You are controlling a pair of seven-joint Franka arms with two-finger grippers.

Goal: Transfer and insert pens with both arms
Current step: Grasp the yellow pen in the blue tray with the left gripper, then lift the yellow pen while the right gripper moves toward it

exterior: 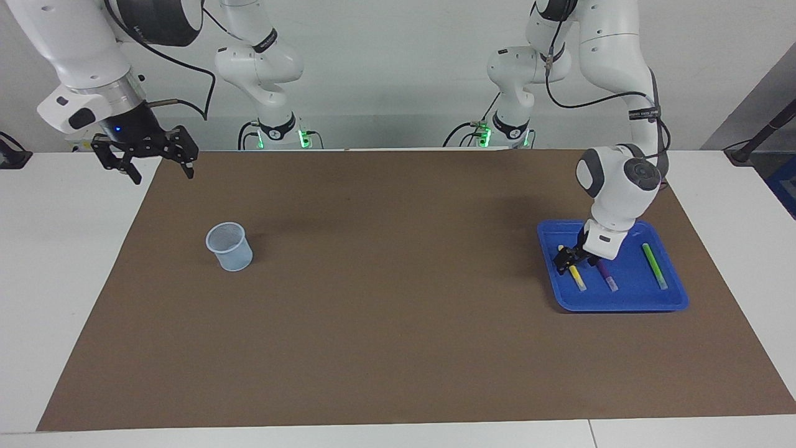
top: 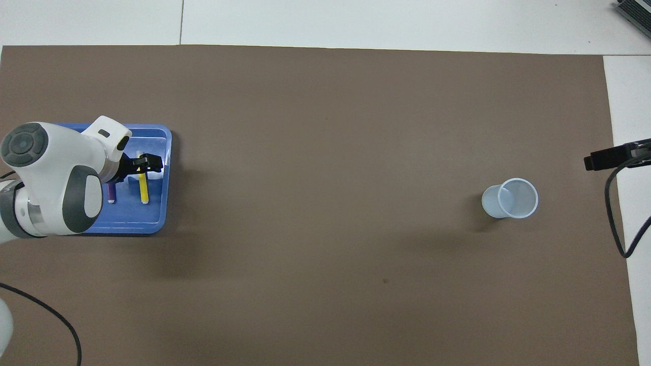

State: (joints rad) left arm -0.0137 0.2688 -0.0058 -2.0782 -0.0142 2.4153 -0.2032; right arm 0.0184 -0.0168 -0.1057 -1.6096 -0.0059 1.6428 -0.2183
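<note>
- The left gripper point(exterior: 567, 259) reached down into the blue tray point(exterior: 675, 300), its jaws apart astride the yellow pen point(exterior: 578, 279); closing and lifting looked next.
- The purple pen point(exterior: 607, 275) lay just beside it, crowding the grasp, with the green pen point(exterior: 655, 266) farther along the tray.
- The right gripper point(exterior: 160, 163) waited, jaws apart, above the table edge; the cup point(exterior: 229, 247) stood well apart.

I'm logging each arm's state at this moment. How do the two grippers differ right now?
The left gripper is down inside the blue tray, at the yellow pen; the right gripper hangs in the air at the brown mat's edge, with nothing under its fingers. The right gripper's fingers are spread open; the left gripper's are too. The left arm is working, the right arm waits. Both are black two-finger grippers on white arms.
</note>
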